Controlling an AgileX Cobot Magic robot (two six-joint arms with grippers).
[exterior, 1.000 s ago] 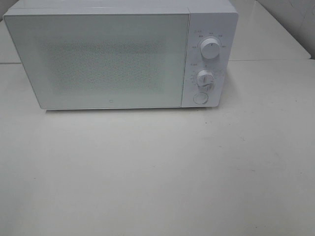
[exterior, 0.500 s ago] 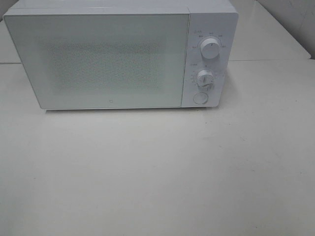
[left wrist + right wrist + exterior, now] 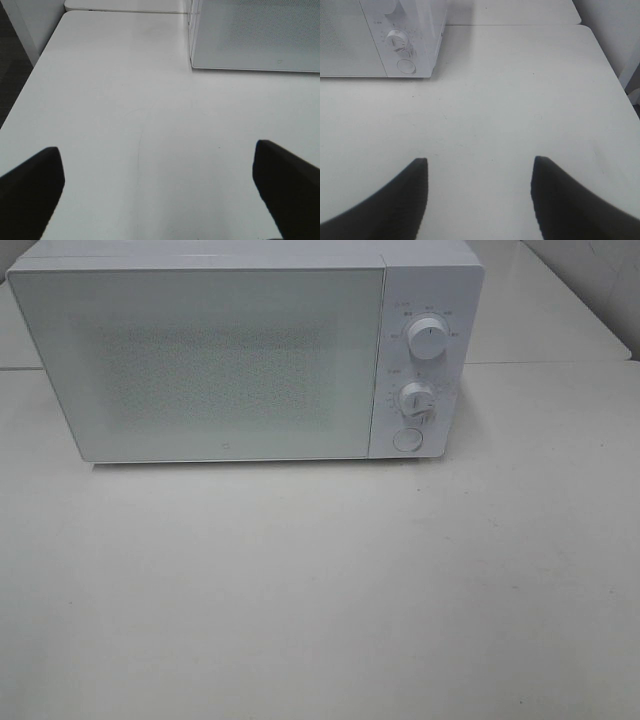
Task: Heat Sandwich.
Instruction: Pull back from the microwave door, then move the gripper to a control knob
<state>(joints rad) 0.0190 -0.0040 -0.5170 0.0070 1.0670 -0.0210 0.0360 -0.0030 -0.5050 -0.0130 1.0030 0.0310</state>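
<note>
A white microwave (image 3: 245,355) stands at the back of the white table (image 3: 320,590) with its door shut. It also shows in the left wrist view (image 3: 255,35) and the right wrist view (image 3: 380,37). Its panel carries two knobs (image 3: 428,341) and a round button (image 3: 406,439). The sandwich is out of view. Neither gripper shows in the exterior high view. My left gripper (image 3: 160,192) is open and empty above bare table. My right gripper (image 3: 477,197) is open and empty above bare table, in front of the microwave's panel side.
The table's left edge (image 3: 30,80) and right edge (image 3: 615,75) show in the wrist views. A second table surface (image 3: 540,300) lies behind the microwave.
</note>
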